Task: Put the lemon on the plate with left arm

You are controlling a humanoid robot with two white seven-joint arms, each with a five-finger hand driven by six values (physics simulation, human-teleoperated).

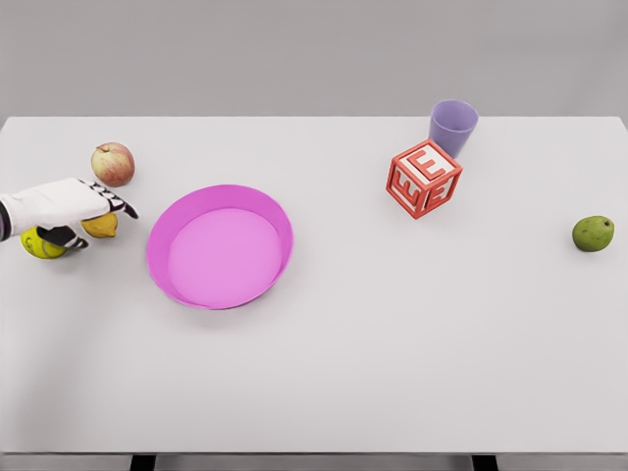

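The left hand [74, 208] comes in from the left edge, fingers stretched out flat over the lemon [101, 227], thumb tucked below; it covers the fruit from above but whether it grips it I cannot tell; the lemon sits on the table [392, 343], near the pink plate [220, 246] but apart from its rim; a tennis ball [41, 243] lies under the wrist; an apple [113, 164] rests just behind the hand.

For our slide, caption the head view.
Left hand reaches over the lemon, left of the empty pink plate.
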